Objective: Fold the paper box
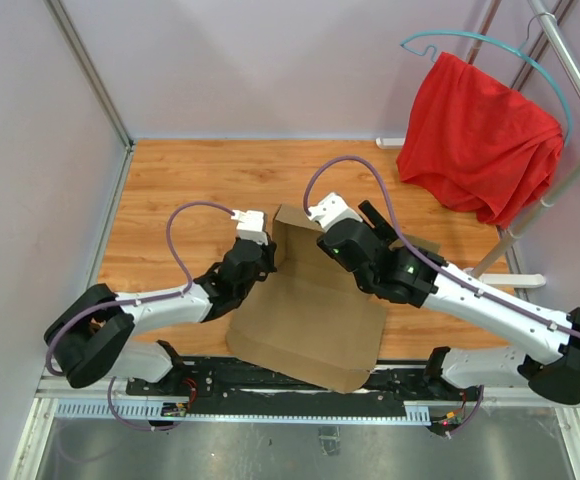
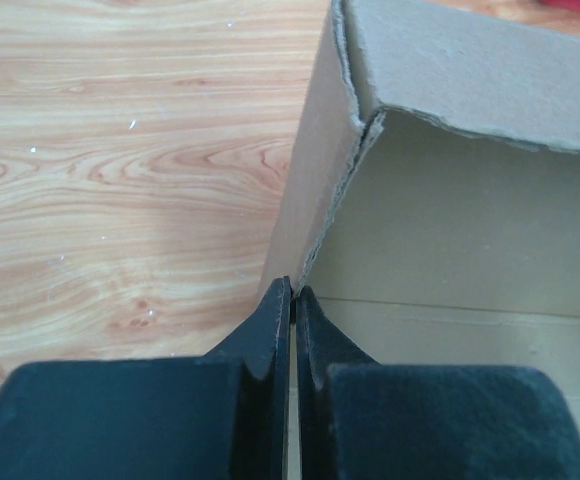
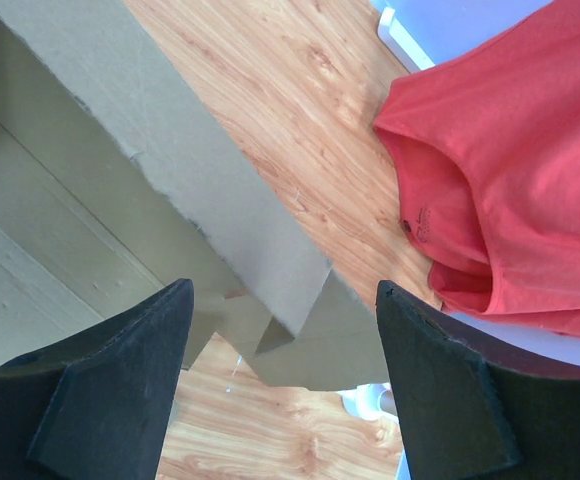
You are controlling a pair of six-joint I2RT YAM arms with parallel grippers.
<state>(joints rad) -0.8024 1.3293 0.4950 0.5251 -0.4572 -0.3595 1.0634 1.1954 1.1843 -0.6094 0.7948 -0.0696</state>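
Seen from the top external camera, the paper box lies in the middle of the wooden table, toward its near edge and between the 2 arms. It is a brown cardboard sheet, mostly flat, with its far part raised into upright walls; its near corner reaches over the black rail at the table's front. The left arm comes in from the left and its wrist end meets the box's far left edge; the right arm comes in from the right, its wrist above the box's far right part. A red cloth hangs from a teal hanger at the far right, well apart from the box.

In the left wrist view, the left gripper has its 2 fingers pressed together with the edge of a cardboard wall between them. The tips sit on the ragged edge of the box's left wall.

In the right wrist view, the right gripper has its 2 fingers wide apart and clamps nothing. A cardboard flap runs slantwise beyond the gap; the red cloth shows to the right.
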